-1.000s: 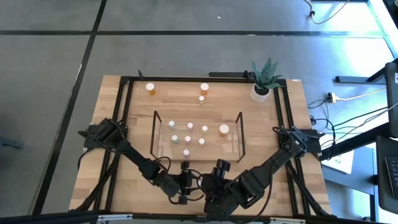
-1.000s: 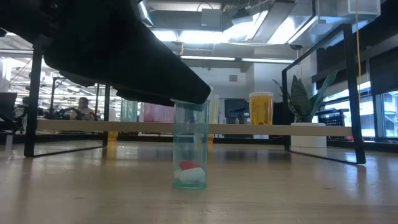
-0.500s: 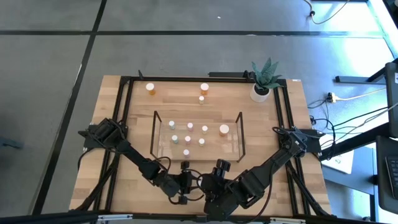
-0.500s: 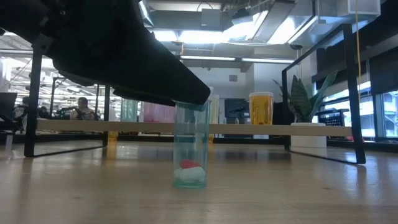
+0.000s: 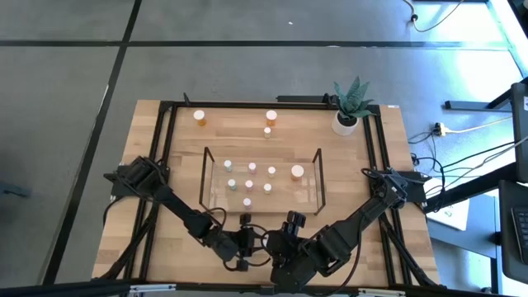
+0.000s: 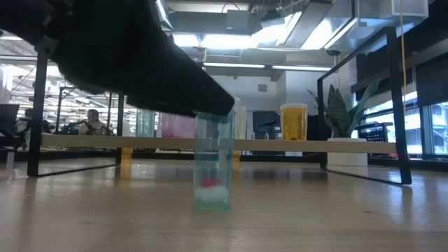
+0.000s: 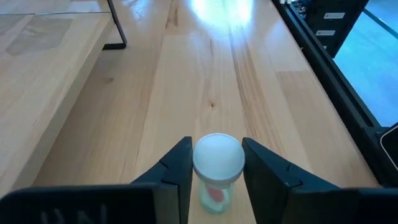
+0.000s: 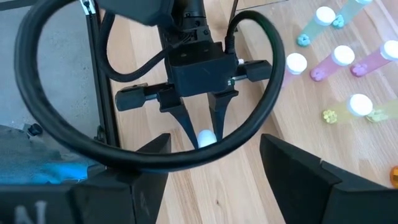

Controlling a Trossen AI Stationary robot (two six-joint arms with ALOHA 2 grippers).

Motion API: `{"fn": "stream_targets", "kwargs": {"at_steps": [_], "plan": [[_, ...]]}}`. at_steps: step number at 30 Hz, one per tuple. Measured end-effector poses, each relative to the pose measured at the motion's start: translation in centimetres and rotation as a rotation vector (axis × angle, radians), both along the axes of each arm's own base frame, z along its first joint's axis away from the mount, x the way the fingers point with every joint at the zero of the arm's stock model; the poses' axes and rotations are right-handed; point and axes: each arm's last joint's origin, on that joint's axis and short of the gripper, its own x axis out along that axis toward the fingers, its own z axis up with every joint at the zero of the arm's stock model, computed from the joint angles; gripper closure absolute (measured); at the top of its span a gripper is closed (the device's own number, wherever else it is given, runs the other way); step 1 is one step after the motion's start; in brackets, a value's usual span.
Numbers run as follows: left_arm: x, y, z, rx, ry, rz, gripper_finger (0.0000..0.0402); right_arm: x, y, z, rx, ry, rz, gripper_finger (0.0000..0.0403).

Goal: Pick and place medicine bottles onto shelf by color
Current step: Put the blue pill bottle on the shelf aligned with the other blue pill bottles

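**Left gripper closed on green bottle at near table edge**

The left gripper (image 7: 213,165) stands at the near edge of the table (image 5: 239,132), in front of the shelf (image 5: 262,178). Its 2 fingers (image 7: 174,171) press on either side of the white cap of a small greenish bottle (image 6: 213,162), which stands upright. In the low view the bottle's clear green body shows below the dark gripper, with a red and white mass inside near its bottom (contents not identifiable).

The right gripper (image 8: 214,155) waits just beside the left one at the same near edge, its jaws standing open and holding nothing. Its wrist view looks straight at the left gripper and the white cap between the left fingers.

The shelf holds 8 bottles with white caps. 3 further bottles stand on the table beyond the shelf: 1 orange bottle (image 5: 200,117) toward the far left, and 2 (image 5: 271,117) near the far centre. A potted plant (image 5: 350,106) occupies the far right corner.
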Motion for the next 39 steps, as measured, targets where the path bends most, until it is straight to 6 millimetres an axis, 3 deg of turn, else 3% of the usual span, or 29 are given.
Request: {"fn": "stream_targets", "kwargs": {"at_steps": [5,13,26,32,39], "plan": [[-0.3,-0.1,1.2,-0.01,-0.013,-0.006,0.0295,0.0,0.0,0.0,0.0,0.0,0.0,0.0154],[-2.1,0.0,4.7,-0.015,0.01,-0.01,0.0295,0.0,0.0,0.0,0.002,0.0,-0.001,0.0154],[-7.9,1.0,11.0,-0.004,0.022,0.119,0.0295,0.0,0.0,0.0,0.004,-0.002,0.0,0.0154],[-10.2,1.7,12.2,0.011,0.02,0.199,0.0295,0.0,0.0,0.0,0.005,-0.004,0.001,0.0154],[-12.0,1.6,11.6,-0.031,0.065,0.269,0.0295,0.1,0.1,0.1,0.008,-0.009,0.001,0.0154]]}}
